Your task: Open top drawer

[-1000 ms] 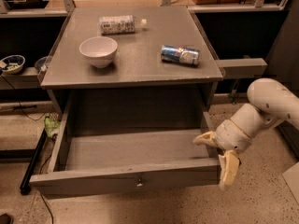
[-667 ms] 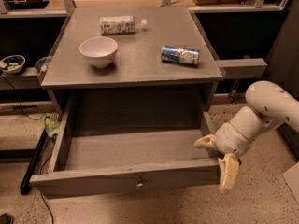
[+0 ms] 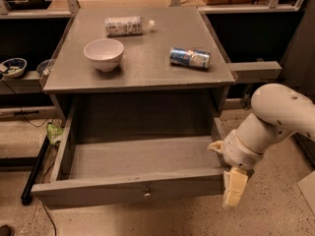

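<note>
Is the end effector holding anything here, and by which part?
No, nothing. The end effector is at the open top drawer's front right corner, away from its knob; it is fully open.

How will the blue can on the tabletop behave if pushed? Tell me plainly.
The blue can lies on its side, so it would probably roll. A small drinks can, it is likely light and crushable. The claw sits at the right front corner of the open top drawer, far from the can.
</note>
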`<state>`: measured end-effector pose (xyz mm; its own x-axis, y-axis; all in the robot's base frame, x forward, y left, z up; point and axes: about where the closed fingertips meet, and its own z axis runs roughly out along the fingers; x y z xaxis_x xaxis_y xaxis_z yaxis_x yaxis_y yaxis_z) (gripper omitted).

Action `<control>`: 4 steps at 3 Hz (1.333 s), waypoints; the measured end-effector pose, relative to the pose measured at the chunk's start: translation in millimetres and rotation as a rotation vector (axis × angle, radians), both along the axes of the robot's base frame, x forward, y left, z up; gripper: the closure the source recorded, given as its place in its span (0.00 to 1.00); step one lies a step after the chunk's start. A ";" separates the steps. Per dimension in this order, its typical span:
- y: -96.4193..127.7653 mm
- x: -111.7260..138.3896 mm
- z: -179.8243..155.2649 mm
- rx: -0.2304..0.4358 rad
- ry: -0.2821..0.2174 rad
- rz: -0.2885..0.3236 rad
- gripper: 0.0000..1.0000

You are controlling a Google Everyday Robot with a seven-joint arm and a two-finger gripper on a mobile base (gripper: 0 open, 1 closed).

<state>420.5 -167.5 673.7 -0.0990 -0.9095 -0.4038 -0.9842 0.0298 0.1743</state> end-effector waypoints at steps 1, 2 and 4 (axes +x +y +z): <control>0.9 0.3 -3.1 0.011 0.024 0.013 0.00; 2.2 -3.6 -9.6 0.017 0.071 0.024 0.00; 0.4 -10.2 -16.8 0.016 0.126 0.042 0.00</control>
<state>410.3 -167.1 657.0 -0.1119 -0.9073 -0.4054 -0.9548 -0.0149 0.2968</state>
